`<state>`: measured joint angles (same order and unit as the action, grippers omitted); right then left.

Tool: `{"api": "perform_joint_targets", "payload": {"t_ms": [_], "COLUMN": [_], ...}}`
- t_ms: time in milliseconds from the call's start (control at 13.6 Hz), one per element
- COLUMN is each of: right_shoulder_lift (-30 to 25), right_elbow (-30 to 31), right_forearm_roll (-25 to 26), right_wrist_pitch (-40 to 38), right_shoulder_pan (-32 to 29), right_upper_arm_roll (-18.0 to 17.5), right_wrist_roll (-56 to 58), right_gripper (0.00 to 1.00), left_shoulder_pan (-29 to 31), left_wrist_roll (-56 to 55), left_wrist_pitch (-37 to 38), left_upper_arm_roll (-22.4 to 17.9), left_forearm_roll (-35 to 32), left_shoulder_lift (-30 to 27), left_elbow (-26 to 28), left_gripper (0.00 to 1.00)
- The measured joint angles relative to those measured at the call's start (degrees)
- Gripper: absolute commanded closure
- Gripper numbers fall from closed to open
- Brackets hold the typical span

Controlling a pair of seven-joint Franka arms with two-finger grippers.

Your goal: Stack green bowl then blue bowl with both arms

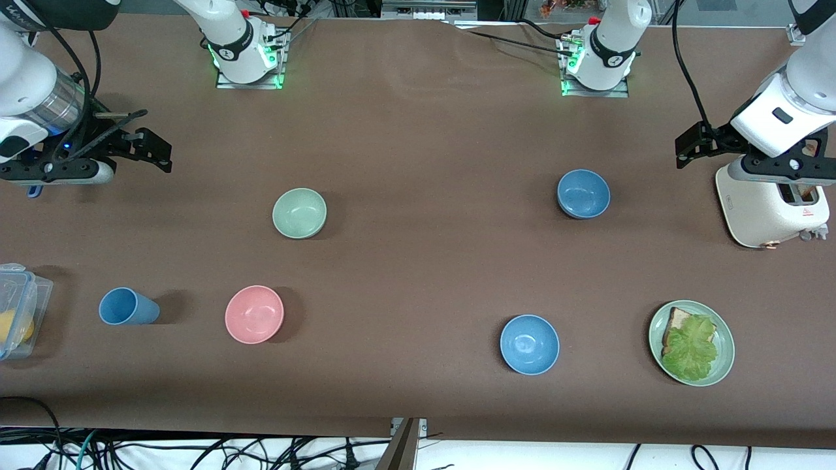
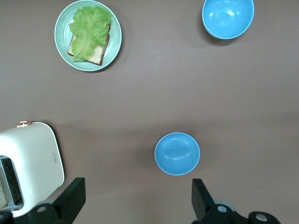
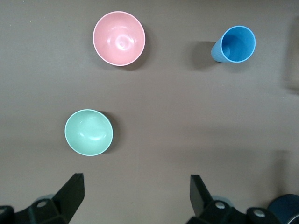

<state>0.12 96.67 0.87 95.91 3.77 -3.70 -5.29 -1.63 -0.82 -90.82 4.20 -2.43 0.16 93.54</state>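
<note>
The left end effector (image 1: 708,147) hangs open over the white toaster (image 1: 771,209), the right end effector (image 1: 140,140) open over bare bench (image 1: 418,130), apparently both waiting, the pale sage-green round bowl (image 1: 299,213) and mid-blue round bowl (image 1: 583,193) well apart.

Four bowls (image 1: 299,213) — two blue, one green, one pink — one cup (image 1: 127,307), one plate (image 1: 723,346)

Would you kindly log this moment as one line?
left claw open, empty | right claw open, empty | green bowl, blue bowl unstacked
</note>
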Motion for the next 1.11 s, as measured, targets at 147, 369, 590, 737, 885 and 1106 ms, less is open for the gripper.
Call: {"api": "perform_joint_targets", "payload": {"t_ms": [147,369,590,737,885,1106], "right_shoulder_lift": [0.00,0.00,0.00,0.00,0.00,0.00], "right_elbow": [0.00,0.00,0.00,0.00,0.00,0.00], "right_forearm_roll": [0.00,0.00,0.00,0.00,0.00,0.00], "right_wrist_pitch": [-0.03,-0.05,-0.06,-0.06,-0.06,-0.06], "right_shoulder_pan": [0.00,0.00,0.00,0.00,0.00,0.00], "right_upper_arm_roll": [0.00,0.00,0.00,0.00,0.00,0.00], "right_wrist_roll": [0.00,0.00,0.00,0.00,0.00,0.00], "right_gripper": [0.00,0.00,0.00,0.00,0.00,0.00], "left_shoulder_pan": [0.02,0.01,0.12,0.24,0.23,0.21], "left_wrist_roll": [0.14,0.13,0.14,0.14,0.14,0.14], "left_wrist_pitch": [0.00,0.00,0.00,0.00,0.01,0.01], "left_upper_arm_roll": [-0.01,0.13,0.14,0.01,0.03,0.13], "left_forearm_roll": [0.00,0.00,0.00,0.00,0.00,0.00], "left_shoulder_lift": [0.44,0.81,0.92,0.96,1.07,1.34], "left_elbow": [-0.37,-0.56,-0.70,-0.71,-0.72,-0.72], "left_gripper": [0.00,0.00,0.00,0.00,0.00,0.00]}}
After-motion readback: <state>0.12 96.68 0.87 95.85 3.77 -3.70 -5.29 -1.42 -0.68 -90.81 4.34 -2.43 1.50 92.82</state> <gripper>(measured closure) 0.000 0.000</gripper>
